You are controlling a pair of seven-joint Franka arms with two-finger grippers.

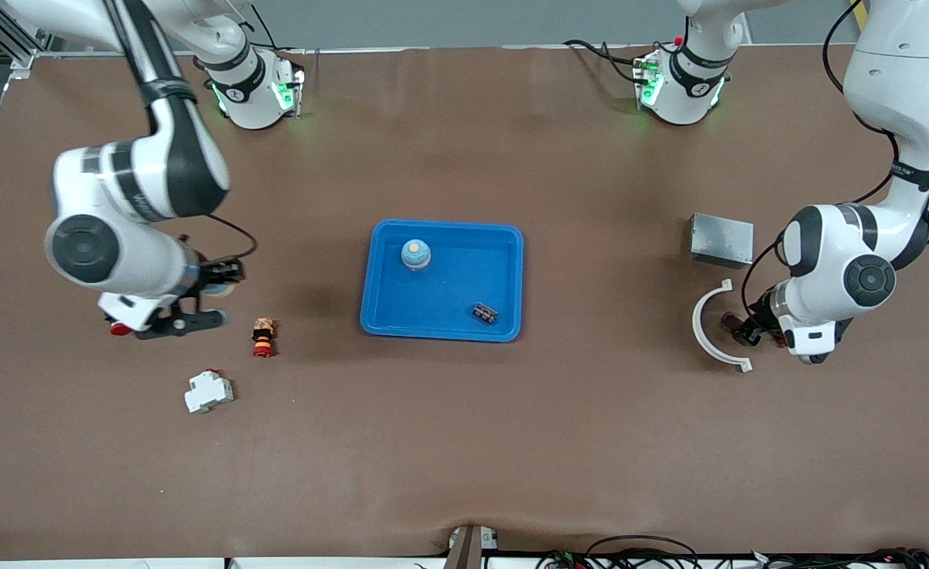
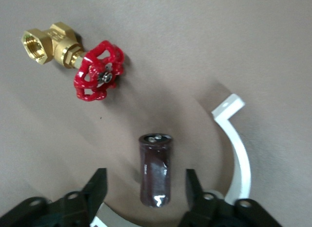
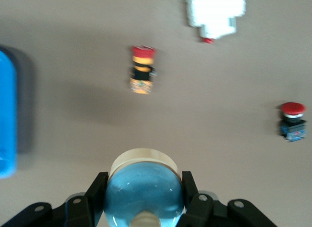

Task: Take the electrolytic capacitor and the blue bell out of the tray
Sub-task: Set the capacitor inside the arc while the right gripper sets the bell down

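Observation:
A blue tray at the table's middle holds a blue bell and a dark capacitor. My right gripper is shut on a second blue bell with a cream base, held above the table toward the right arm's end; the tray's edge shows in the right wrist view. My left gripper is open low over a maroon capacitor that lies on the table. In the left wrist view the left gripper has a finger on either side of it, with gaps.
A red-capped push button and a white breaker lie near the right gripper; another red button lies under the right arm. By the left gripper lie a white curved piece, a grey metal box and a brass valve.

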